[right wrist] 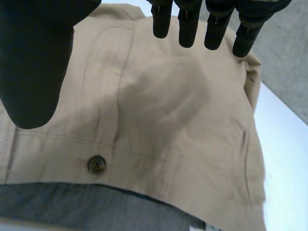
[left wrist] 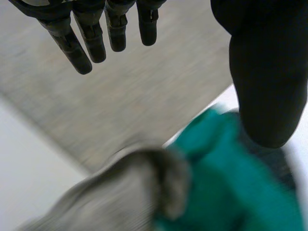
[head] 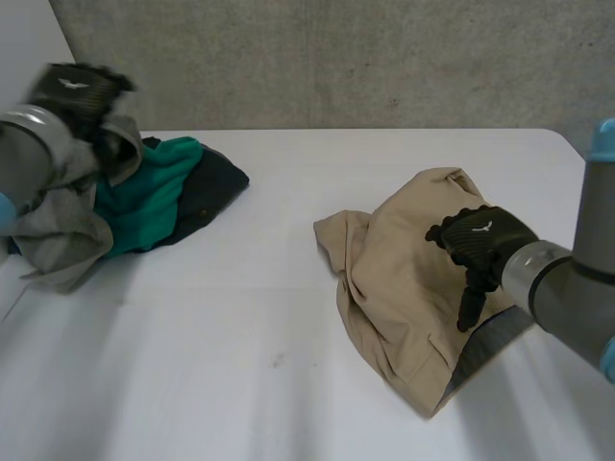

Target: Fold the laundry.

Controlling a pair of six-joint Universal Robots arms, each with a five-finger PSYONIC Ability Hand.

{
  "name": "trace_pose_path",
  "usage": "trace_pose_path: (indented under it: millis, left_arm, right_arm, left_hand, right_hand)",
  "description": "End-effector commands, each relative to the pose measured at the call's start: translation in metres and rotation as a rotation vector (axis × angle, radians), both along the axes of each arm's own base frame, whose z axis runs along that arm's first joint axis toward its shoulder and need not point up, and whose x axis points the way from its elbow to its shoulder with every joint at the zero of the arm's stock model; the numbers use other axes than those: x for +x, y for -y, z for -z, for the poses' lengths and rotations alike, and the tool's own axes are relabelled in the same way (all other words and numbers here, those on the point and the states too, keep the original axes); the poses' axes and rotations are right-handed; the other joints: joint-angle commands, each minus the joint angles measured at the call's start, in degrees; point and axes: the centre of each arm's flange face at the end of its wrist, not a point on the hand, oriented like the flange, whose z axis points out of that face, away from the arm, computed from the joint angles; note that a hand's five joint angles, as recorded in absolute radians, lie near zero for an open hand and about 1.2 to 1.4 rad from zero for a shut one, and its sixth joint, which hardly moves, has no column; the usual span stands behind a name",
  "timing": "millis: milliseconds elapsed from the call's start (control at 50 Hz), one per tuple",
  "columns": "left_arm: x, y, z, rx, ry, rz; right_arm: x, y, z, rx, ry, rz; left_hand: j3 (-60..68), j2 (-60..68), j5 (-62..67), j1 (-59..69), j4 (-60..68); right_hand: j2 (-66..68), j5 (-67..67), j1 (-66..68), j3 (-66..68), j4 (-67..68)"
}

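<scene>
Tan trousers (head: 404, 259) lie crumpled on the white table (head: 240, 365), right of the middle. My right hand (head: 480, 240) is over their right part, open, its straight fingers pointing out over the cloth. In the right wrist view the right hand (right wrist: 38, 57) hovers over the trousers (right wrist: 183, 106) by the waistband with its button (right wrist: 96, 164). My left hand (head: 77, 91) is raised at the far left, open and empty. In the left wrist view the left hand (left wrist: 79, 53) is above a grey garment (left wrist: 110, 197) and a green one (left wrist: 226, 178).
At the far left lies a pile: the grey garment (head: 58, 230), the green garment (head: 144, 197) and a dark garment (head: 211, 187). A grey cloth (head: 490, 338) shows under the trousers' near edge, grey cloth (right wrist: 72, 207). A concrete wall stands behind the table.
</scene>
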Motion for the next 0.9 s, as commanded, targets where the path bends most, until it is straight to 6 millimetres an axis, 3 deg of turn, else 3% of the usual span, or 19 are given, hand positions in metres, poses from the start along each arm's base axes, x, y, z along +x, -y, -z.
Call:
trace_pose_path:
  millis: [20,60,80,140,220,340,480,540,560,600,640,700,720,740,840,880,900]
  left_arm:
    - [-0.099,-0.075,0.036,0.107,0.012,0.364]
    - [-0.115,-0.082,0.049,0.124,0.027,0.414]
    - [-0.132,-0.088,0.06,0.121,0.044,0.461]
    - [-0.165,-0.087,0.089,0.103,0.102,0.535]
    - [-0.19,-0.086,0.123,0.152,0.153,0.578]
    - [-0.209,-0.088,0.149,0.19,0.187,0.618]
    - [-0.221,-0.09,0.155,0.119,0.252,0.66]
    - [-0.225,-0.088,0.152,0.087,0.251,0.677]
    - [-0.228,-0.09,0.153,0.079,0.25,0.691]
    - [-0.232,-0.094,0.154,0.069,0.255,0.706]
    - [-0.236,-0.1,0.156,0.058,0.279,0.721]
    - [-0.238,-0.103,0.164,0.038,0.342,0.725]
    - [-0.239,-0.104,0.166,0.015,0.38,0.72]
    - [-0.239,-0.104,0.168,0.004,0.399,0.714]
    - [-0.241,-0.093,0.172,-0.099,0.469,0.629]
    - [-0.239,-0.086,0.166,-0.138,0.47,0.576]
    - [-0.235,-0.081,0.154,-0.147,0.461,0.54]
  right_arm:
    - [-0.022,-0.001,-0.016,0.105,-0.063,0.08]
    - [-0.026,-0.004,-0.015,0.146,-0.073,0.09]
    - [-0.028,-0.009,-0.014,0.186,-0.066,0.101]
    - [-0.027,-0.018,-0.003,0.245,0.032,0.16]
    - [-0.021,-0.037,0.015,0.312,0.135,0.206]
    - [-0.011,-0.052,0.031,0.298,0.225,0.221]
    - [0.007,-0.066,0.049,0.26,0.217,0.164]
    - [0.012,-0.065,0.054,0.232,0.209,0.156]
    - [0.014,-0.064,0.056,0.217,0.205,0.148]
    - [0.015,-0.062,0.058,0.204,0.198,0.148]
    - [0.016,-0.06,0.06,0.195,0.183,0.14]
    - [0.016,-0.06,0.059,0.178,0.156,0.119]
    - [0.016,-0.06,0.057,0.163,0.148,0.109]
    - [0.016,-0.06,0.054,0.152,0.147,0.104]
    - [0.014,-0.058,0.025,0.057,0.162,0.075]
    - [0.012,-0.055,0.011,0.01,0.159,0.063]
    - [0.011,-0.051,0.003,-0.019,0.154,0.055]
  left_hand:
    - [-2.0,-1.7,-2.9,-0.9,-1.6]
    - [-2.0,-1.7,-2.9,-0.9,-1.6]
    - [-2.0,-1.7,-2.9,-0.9,-1.6]
    - [-2.0,-1.7,-2.9,-0.9,-1.6]
    - [-2.0,-1.7,-2.9,-0.9,-1.6]
    - [-2.0,-1.7,-2.9,-0.9,-1.6]
    - [-2.0,-1.7,-2.9,-0.9,-1.6]
    - [-0.5,-0.2,-1.3,0.6,-0.1]
    - [2.2,2.5,1.4,3.3,2.6]
    - [3.7,4.0,2.9,4.8,4.1]
    - [15.1,15.4,14.3,16.2,15.5]
    - [35.8,36.1,35.0,36.9,36.2]
    - [56.0,56.3,55.2,57.1,56.4]
    - [66.2,66.5,65.4,67.3,66.6]
    - [68.0,68.3,67.1,69.1,68.4]
    - [68.0,68.3,67.1,69.1,68.4]
    - [68.0,68.3,67.1,69.1,68.4]
  right_hand:
    - [-1.7,-2.6,-2.3,-1.7,-1.6]
    - [-1.7,-2.6,-2.3,-1.7,-1.6]
    - [-1.7,-2.6,-2.3,-1.7,-1.6]
    - [-1.7,-2.6,-2.3,-1.7,-1.6]
    - [-1.7,-2.6,-2.3,-1.7,-1.6]
    - [-1.7,-2.6,-2.3,-1.7,-1.6]
    - [4.2,3.3,3.5,4.2,4.2]
    - [25.1,24.3,24.5,25.2,25.2]
    - [41.0,40.1,40.4,41.1,41.1]
    - [53.1,52.2,52.4,53.1,53.1]
    - [66.0,65.1,65.4,66.1,66.1]
    - [68.3,67.4,67.7,68.3,68.4]
    - [68.3,67.4,67.7,68.3,68.4]
    - [68.3,67.4,67.7,68.3,68.4]
    - [68.3,67.4,67.7,68.3,68.4]
    - [68.3,67.4,67.7,68.3,68.4]
    - [68.3,67.4,67.7,68.3,68.4]
